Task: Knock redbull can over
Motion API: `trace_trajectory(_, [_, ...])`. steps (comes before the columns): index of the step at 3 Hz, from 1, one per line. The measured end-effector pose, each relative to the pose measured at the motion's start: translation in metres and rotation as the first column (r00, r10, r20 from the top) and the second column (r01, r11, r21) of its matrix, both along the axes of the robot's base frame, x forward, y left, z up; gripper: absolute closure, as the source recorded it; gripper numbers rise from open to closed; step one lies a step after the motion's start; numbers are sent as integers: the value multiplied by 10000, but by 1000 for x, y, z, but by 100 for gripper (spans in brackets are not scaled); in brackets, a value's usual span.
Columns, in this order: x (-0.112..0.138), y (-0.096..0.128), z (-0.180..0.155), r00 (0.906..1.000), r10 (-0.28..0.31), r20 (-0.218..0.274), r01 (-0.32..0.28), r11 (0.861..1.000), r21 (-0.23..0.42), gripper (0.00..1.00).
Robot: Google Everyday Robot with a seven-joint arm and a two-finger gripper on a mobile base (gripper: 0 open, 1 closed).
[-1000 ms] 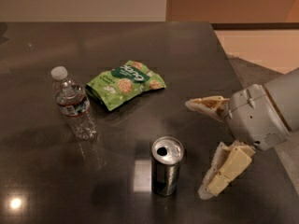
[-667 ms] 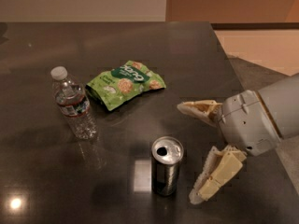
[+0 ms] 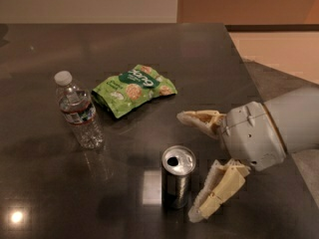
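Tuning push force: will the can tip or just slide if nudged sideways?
Likely tips: the can stands tall and slim on a narrow base. The glossy table may let it slide if pushed low. Its lid is open, so possibly light; once down it should roll. The gripper, open, sits beside it.

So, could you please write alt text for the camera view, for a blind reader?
A robot's open claw reaches from the right toward an upright silver can on a dark table, one finger close beside it. Farther left, a water bottle stands and a green snack bag lies flat.
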State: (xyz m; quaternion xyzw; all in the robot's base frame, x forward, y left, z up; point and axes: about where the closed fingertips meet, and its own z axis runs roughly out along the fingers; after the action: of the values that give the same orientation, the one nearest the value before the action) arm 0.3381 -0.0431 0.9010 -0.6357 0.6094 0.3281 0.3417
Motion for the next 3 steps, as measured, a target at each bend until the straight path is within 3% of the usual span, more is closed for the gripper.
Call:
trace_trajectory(2, [3, 12, -1, 9995, 266, -171, -259, 9989, 395, 41])
trace_trajectory(3, [6, 12, 5, 9990, 384, -245, -378, 9990, 245, 64])
